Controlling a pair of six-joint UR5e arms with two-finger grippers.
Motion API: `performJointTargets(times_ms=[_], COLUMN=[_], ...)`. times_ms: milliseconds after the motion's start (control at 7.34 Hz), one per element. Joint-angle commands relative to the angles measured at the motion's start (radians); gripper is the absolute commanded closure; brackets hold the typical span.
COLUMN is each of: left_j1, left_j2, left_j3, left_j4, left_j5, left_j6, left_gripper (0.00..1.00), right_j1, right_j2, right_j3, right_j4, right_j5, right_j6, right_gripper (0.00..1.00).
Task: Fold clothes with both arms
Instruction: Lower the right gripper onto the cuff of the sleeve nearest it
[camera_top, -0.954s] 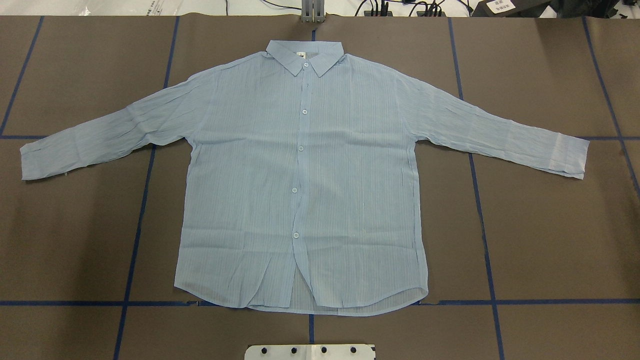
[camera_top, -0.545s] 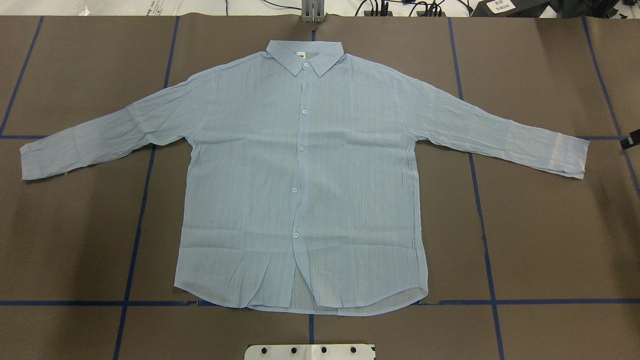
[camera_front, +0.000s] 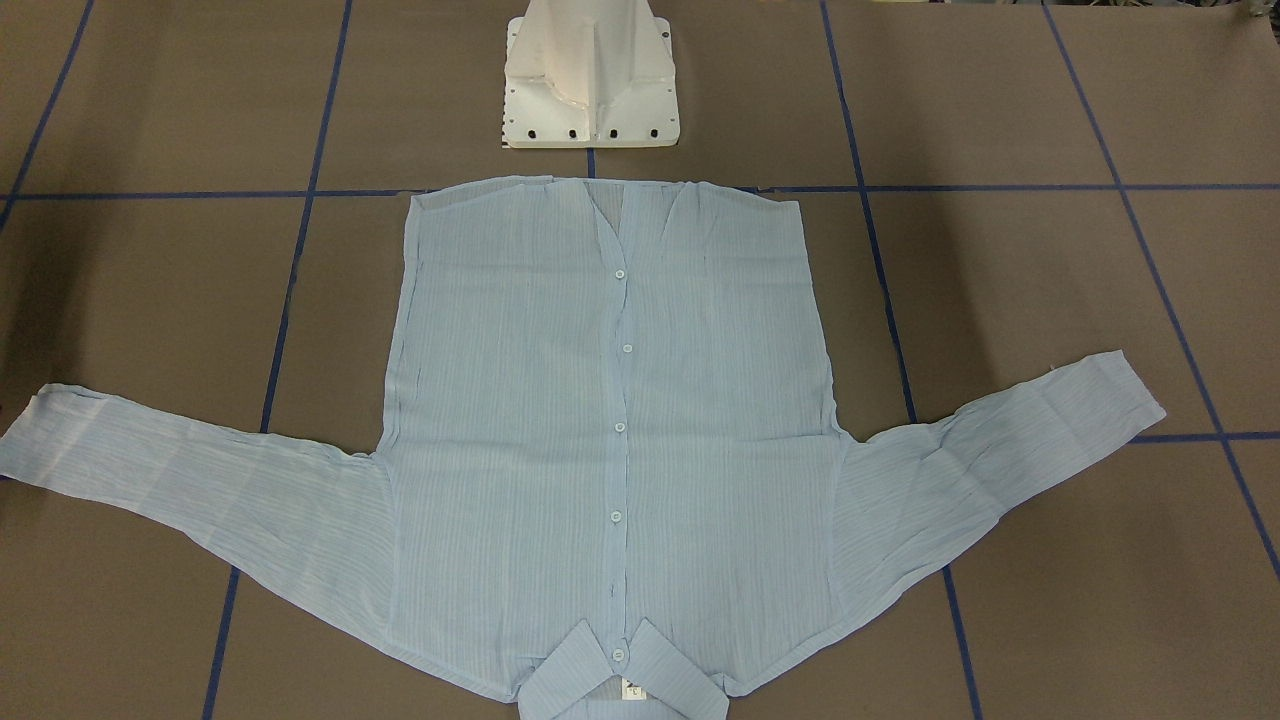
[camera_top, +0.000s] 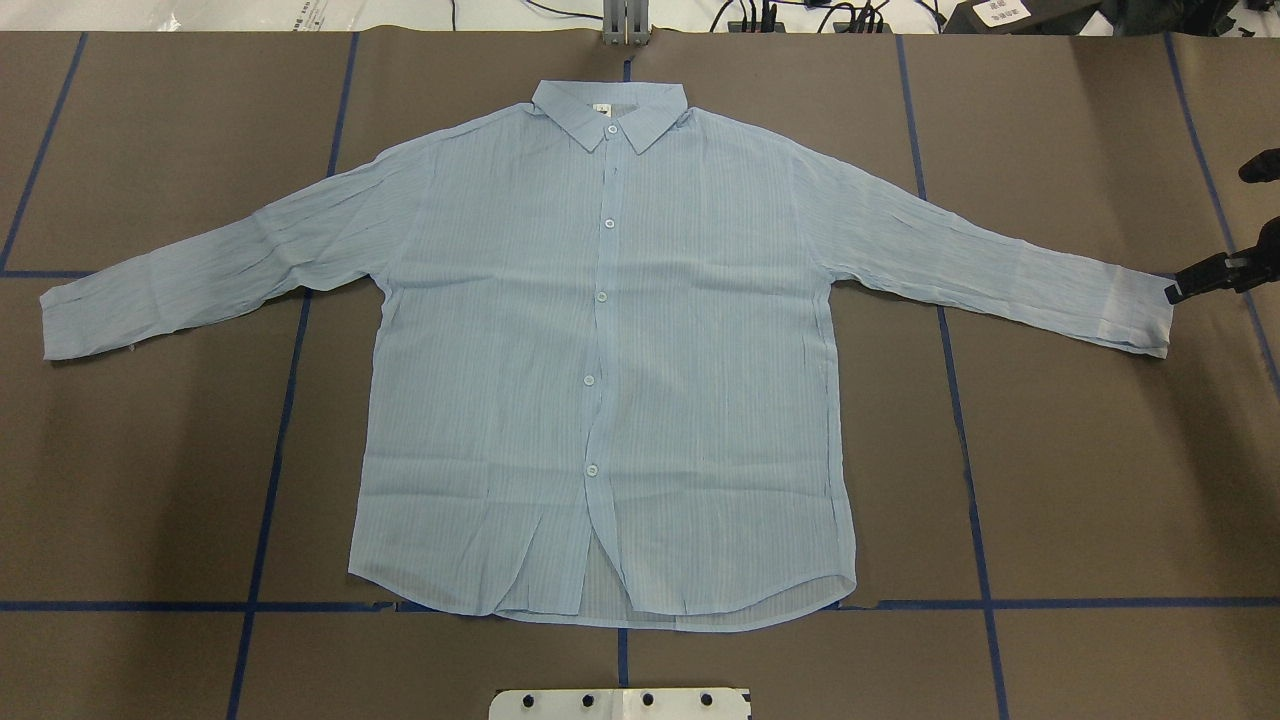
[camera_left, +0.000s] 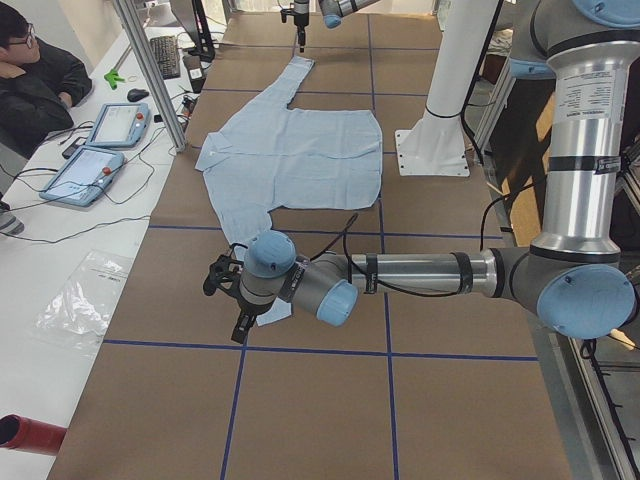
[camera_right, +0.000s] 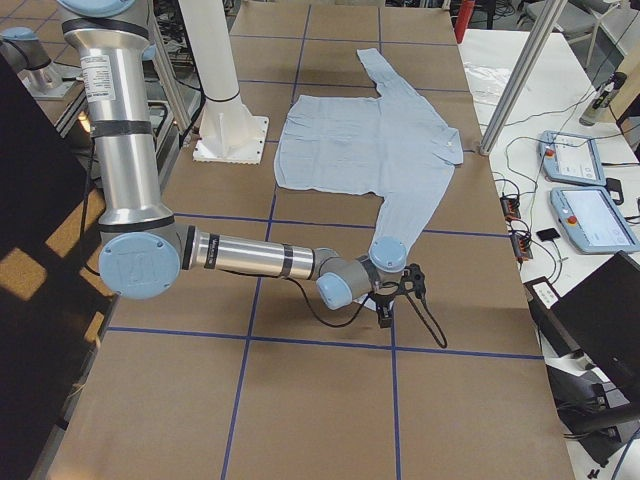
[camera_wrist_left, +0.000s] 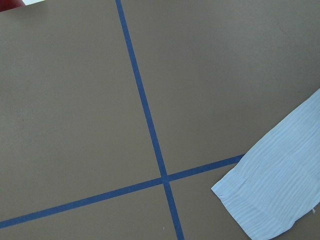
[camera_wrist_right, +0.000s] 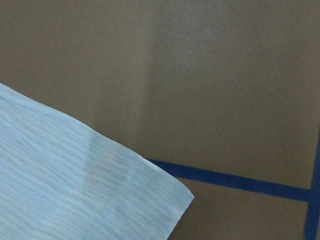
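Here the right end effector (camera_top: 1176, 290) perhaps touches the spread shirt (camera_top: 600, 350).

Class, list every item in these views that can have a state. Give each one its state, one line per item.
shirt: spread flat, front up, not yet folded.
buttons: fastened.
sleeves: stretched out to the sides, flat.
right gripper: beside one cuff; jaws open.
left gripper: near the other cuff; jaws open.
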Motion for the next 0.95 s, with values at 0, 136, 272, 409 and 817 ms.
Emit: performJointTargets(times_ms=[0, 136, 272, 409, 817], left_j1=[0.000, 0.000, 0.000, 0.000, 0.000], left_j2=[0.000, 0.000, 0.000, 0.000, -0.005], left_j3=[-0.005, -0.007, -0.008, -0.008, -0.008], left_j4=[-0.003, -0.003, -0.003, -0.003, -0.003], left_j5=[0.000, 0.000, 0.000, 0.001, 0.000], left_j6=[-0.028, -0.029, -0.029, -0.029, -0.029], left_gripper=[0.00, 0.00, 0.00, 0.00, 0.00], right_j1=[-0.027, -0.032, -0.035, -0.037, -0.038], right_j2=[0.002, 0.002, 0.002, 0.003, 0.043], right_j3=[-0.007, -0.015, -0.018, -0.018, -0.056], right_j4=[0.016, 0.016, 0.016, 0.013, 0.013], right_j5=[-0.029, -0.024, -0.021, -0.019, -0.021], right_j6=[0.004, 0.003, 0.003, -0.002, -0.005], right_gripper=[0.06, 0.12, 0.13, 0.14, 0.16])
